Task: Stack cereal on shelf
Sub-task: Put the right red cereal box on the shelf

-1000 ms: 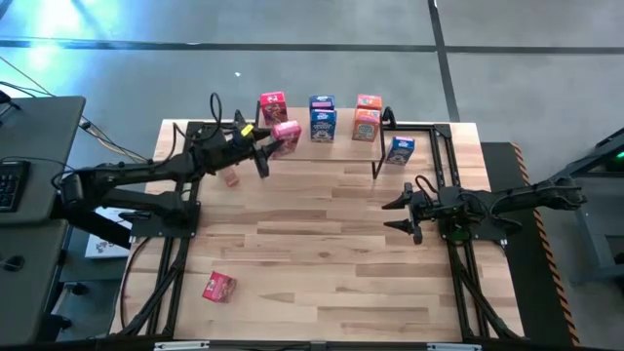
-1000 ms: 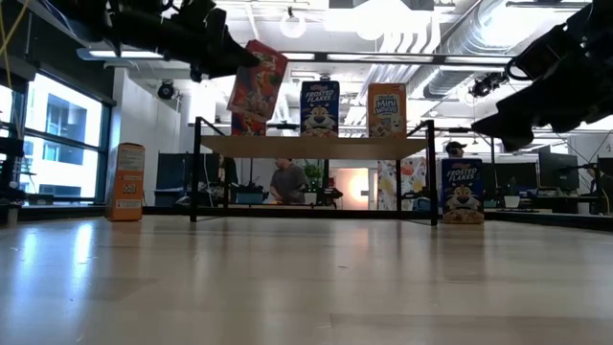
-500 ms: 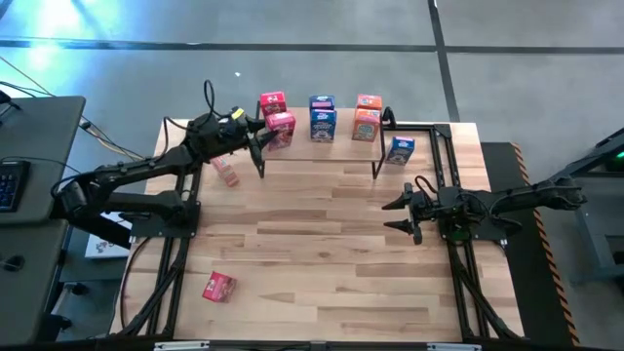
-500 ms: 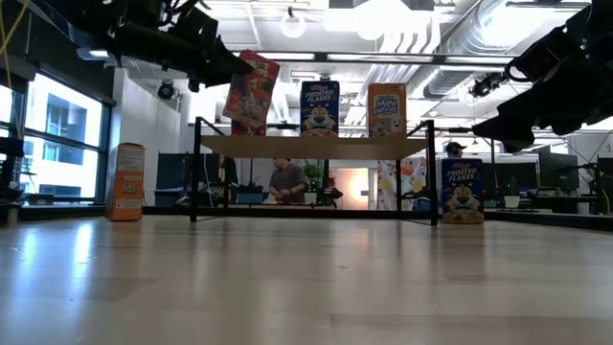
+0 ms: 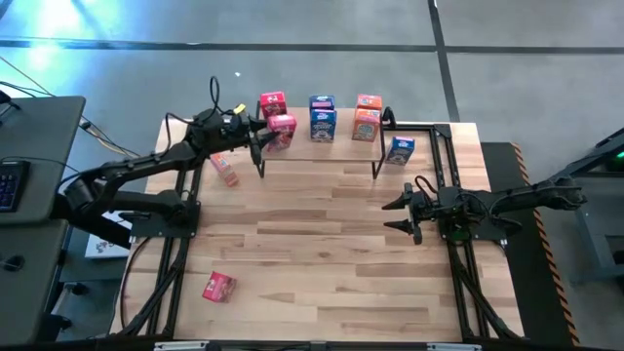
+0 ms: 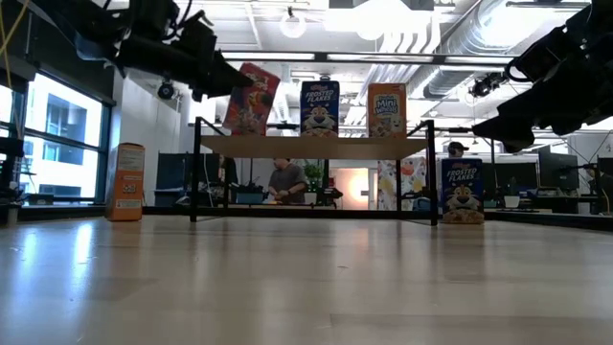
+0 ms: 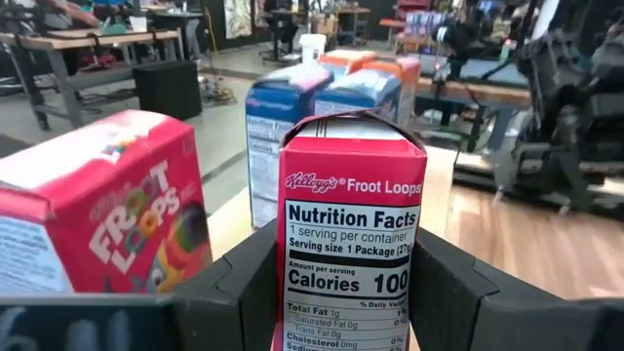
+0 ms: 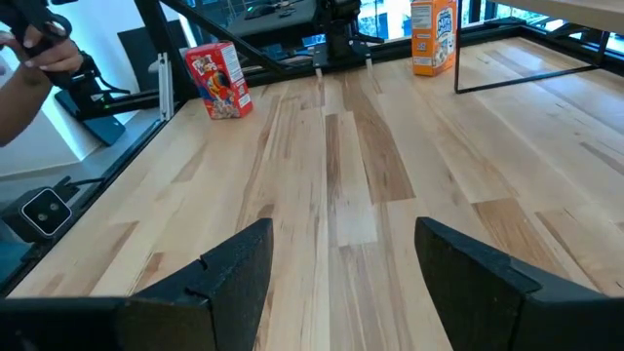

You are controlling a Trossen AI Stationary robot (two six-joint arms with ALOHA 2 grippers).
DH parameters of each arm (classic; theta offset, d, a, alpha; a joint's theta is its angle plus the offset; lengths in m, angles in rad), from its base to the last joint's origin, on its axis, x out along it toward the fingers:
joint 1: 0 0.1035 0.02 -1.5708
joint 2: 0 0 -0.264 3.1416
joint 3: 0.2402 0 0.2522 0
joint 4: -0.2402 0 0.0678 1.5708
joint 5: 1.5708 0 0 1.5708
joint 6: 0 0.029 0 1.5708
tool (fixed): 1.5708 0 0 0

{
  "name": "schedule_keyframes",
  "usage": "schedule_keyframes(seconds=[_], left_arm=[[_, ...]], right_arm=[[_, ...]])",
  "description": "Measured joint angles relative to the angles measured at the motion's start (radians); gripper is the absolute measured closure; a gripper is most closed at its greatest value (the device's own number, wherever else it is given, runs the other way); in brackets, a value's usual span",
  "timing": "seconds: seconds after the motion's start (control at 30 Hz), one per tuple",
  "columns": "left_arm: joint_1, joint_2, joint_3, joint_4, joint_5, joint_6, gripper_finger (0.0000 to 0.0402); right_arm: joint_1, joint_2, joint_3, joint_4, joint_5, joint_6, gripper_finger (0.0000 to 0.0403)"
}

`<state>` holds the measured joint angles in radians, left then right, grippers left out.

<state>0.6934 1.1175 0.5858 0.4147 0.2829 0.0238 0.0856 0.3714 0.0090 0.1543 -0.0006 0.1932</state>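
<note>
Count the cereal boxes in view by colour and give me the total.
pink-red boxes: 3
blue boxes: 3
orange boxes: 3
Total: 9

Grey floor [image 5: 546,68]; ceiling ducts [image 6: 450,38]; window [image 6: 57,134].

We see the held Froot Loops box [image 7: 351,244] cut off at the frame's bottom; the shelf [image 6: 316,146] hides a person's head.
</note>
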Motion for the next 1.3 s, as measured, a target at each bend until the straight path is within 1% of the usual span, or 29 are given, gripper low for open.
schedule_keyframes(seconds=[0.2, 0.4, 0.53, 0.8, 1.07, 1.2, 1.3], left_arm=[[0.042, 0.03, 0.0, 0.08, 0.095, 0.014, 0.0232], [0.075, 0.061, 0.0, 0.095, 0.106, 0.014, 0.0232], [0.105, 0.086, 0.0, 0.118, 0.156, 0.012, 0.0232], [0.136, 0.118, 0.0, 0.14, 0.16, 0.021, 0.0232], [0.166, 0.129, 0.001, 0.14, 0.207, 0.02, 0.0231], [0.166, 0.129, 0.001, 0.139, 0.209, 0.013, 0.0231], [0.173, 0.129, 0.001, 0.134, 0.209, 0.001, 0.0221]], right_arm=[[0.0, 0.0, 0.0, 0.0, 0.0, 0.0, 0.0159], [0.0, 0.0, 0.0, 0.0, 0.0, 0.0, 0.0159], [0.0, 0.0, 0.0, 0.0, 0.0, 0.0, 0.0159], [0.0, 0.0, 0.0, 0.0, 0.0, 0.0, 0.0159], [0.0, 0.0, 0.0, 0.0, 0.0, 0.0, 0.0159], [0.0, 0.0, 0.0, 0.0, 0.0, 0.0, 0.0159], [0.0, 0.0, 0.0, 0.0, 0.0, 0.0, 0.0159]])
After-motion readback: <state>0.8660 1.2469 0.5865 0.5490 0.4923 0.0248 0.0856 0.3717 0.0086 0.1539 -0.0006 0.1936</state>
